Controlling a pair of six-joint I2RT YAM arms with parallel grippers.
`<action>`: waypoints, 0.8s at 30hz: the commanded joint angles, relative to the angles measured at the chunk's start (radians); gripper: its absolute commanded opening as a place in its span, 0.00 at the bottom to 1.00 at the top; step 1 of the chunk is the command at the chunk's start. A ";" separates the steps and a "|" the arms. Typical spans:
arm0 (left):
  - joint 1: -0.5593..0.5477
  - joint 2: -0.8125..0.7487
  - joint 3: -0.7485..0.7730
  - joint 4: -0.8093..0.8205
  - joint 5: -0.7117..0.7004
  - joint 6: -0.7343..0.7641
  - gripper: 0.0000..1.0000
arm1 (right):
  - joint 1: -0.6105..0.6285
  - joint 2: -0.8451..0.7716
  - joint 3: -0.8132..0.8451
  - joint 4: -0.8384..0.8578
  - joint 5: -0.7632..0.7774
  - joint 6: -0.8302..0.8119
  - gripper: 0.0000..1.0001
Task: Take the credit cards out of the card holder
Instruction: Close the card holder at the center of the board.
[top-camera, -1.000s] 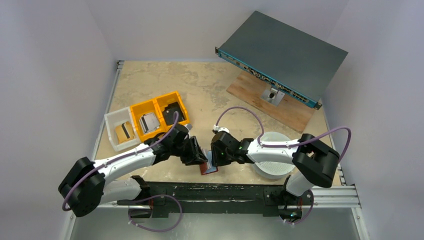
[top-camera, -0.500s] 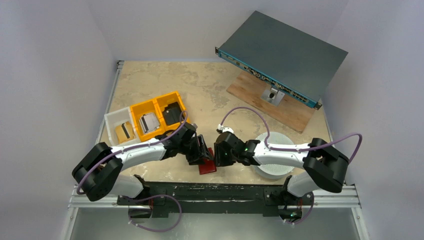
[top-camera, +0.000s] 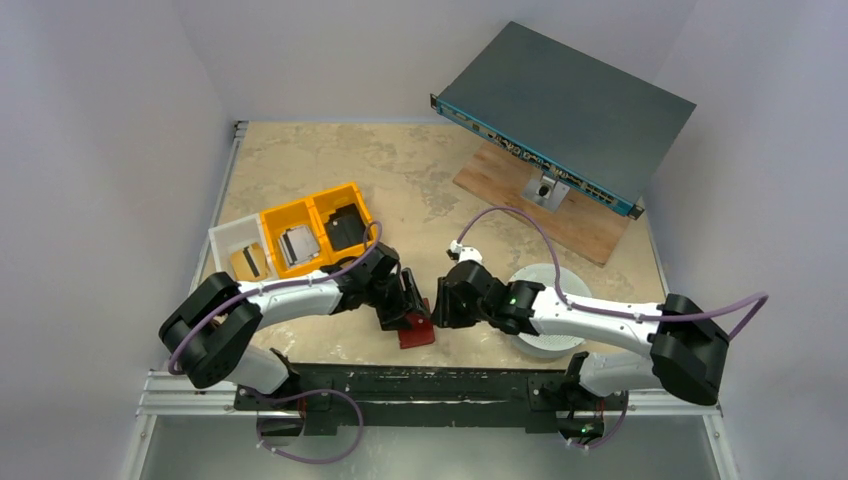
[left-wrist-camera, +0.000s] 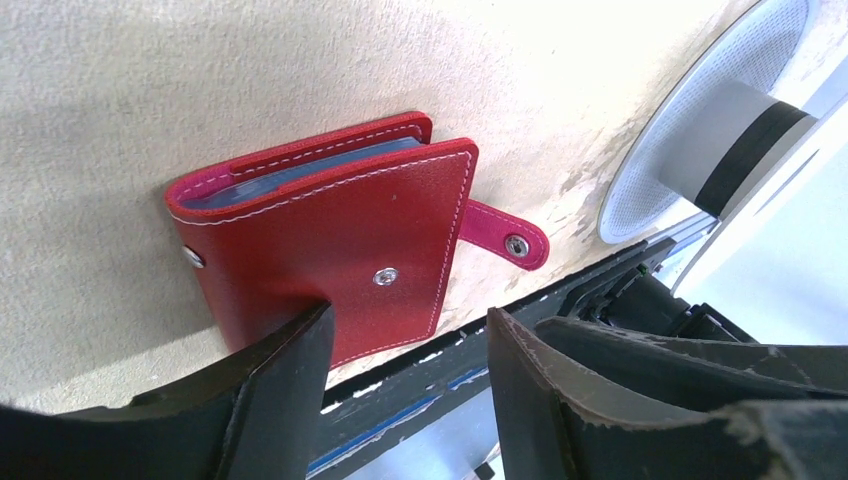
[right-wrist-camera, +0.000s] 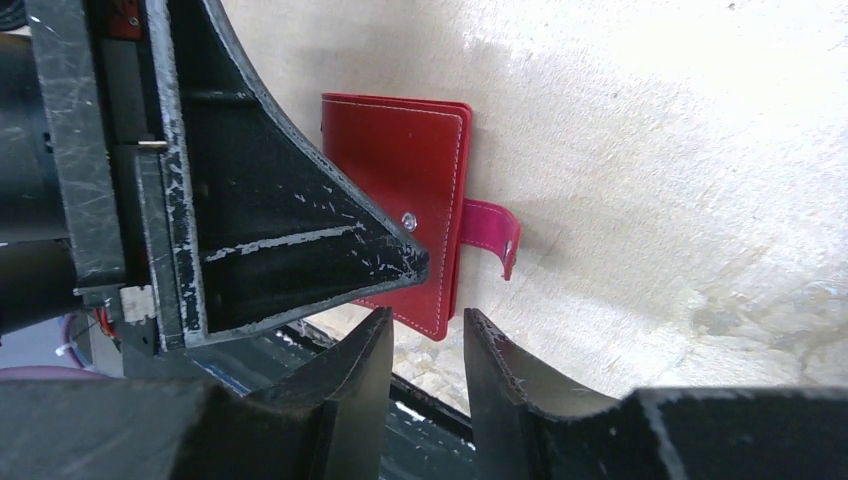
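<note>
Left wrist view: card holder (left-wrist-camera: 340, 240) lies flat on the table (left-wrist-camera: 200, 80), folded shut, red cover up. Snap tab (left-wrist-camera: 505, 235) is undone and sticks out sideways past the cover edge. A pale blue-grey layer shows in the slot between the two covers; whether that is card or lining cannot be told.

Left pincer (left-wrist-camera: 408, 315): jaws stand well apart, nothing between them. One fingertip (left-wrist-camera: 305, 330) overlaps the near edge of the cover, beside the snap stud; the other hangs off the holder, over the table edge. Actual contact with the cover cannot be confirmed.

Right wrist view: right pincer (right-wrist-camera: 427, 318) has its jaws parted by a narrow gap with nothing in it. It sits just beside the holder's corner, not touching it. The left finger lies across the cover, its tip at the stud.

Top external view: holder is near the front edge of the table, between the two pincers, which face each other. White round dish (top-camera: 545, 343) sits under the right forearm. A golden-yellow card (top-camera: 248, 262) lies in the white bin (top-camera: 225, 240), well apart from the holder.
</note>
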 joint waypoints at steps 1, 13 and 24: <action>-0.003 0.014 0.011 -0.052 -0.083 0.028 0.59 | -0.007 -0.041 0.003 -0.043 0.082 0.009 0.33; -0.005 -0.014 0.031 -0.098 -0.106 0.058 0.50 | -0.168 0.009 -0.065 0.064 -0.023 -0.026 0.25; -0.005 0.004 0.062 -0.128 -0.113 0.075 0.06 | -0.154 0.101 -0.047 0.147 -0.092 -0.032 0.07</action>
